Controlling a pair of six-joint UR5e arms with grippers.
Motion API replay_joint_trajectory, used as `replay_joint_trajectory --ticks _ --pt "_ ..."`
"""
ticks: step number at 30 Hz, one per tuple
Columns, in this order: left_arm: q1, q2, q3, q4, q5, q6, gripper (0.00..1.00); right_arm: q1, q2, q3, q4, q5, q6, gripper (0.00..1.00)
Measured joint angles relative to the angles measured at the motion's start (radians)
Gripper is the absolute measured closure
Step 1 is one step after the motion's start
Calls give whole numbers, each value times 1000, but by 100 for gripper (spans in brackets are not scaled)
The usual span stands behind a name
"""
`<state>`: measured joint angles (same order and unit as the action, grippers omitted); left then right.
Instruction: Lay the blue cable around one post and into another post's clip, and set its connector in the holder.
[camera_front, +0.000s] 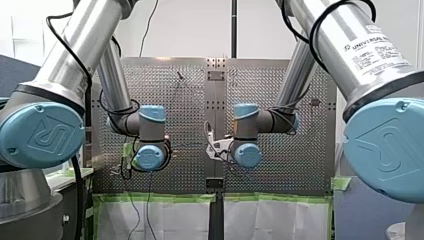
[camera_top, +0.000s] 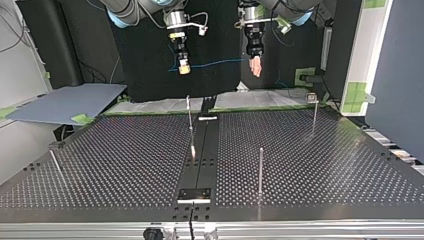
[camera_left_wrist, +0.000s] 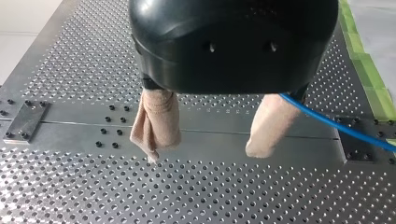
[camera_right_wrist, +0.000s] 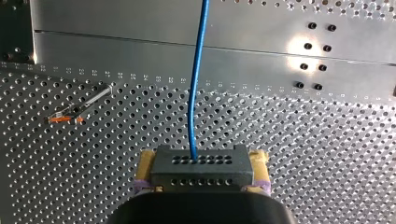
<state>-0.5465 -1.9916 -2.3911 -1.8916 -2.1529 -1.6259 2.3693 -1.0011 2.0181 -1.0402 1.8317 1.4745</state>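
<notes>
In the upper middle of the top view, the blue cable (camera_top: 215, 63) hangs slack between both end effectors, above the surface (camera_top: 310, 165); my right end effector (camera_right_wrist: 201, 161) clamps its black connector (camera_right_wrist: 201, 169); my left end effector (camera_left_wrist: 203, 154) stands open, the cable seemingly brushing it; light and limp, so hold near the connector.

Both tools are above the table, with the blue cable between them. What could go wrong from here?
1. My left tool is open and the blue cable runs past it ungripped, so the cable may slip away once the arms move.
2. My right tool holds the connector by its sides only. A pull on the cable could tilt it.
3. The cable must go down among thin posts and could catch on the wrong one.
</notes>
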Motion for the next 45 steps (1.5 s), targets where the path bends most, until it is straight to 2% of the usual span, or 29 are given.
replay_joint_trajectory --ticks 21,30,45 --pt "2 0 0 1 -1 0 0 0 0 0 0 0 0 99" --pt "0 -43 -1 -19 -6 1 0 0 0 0 1 -2 0 99" --pt "0 -48 -2 -20 -6 2 0 0 0 0 2 -2 0 99"
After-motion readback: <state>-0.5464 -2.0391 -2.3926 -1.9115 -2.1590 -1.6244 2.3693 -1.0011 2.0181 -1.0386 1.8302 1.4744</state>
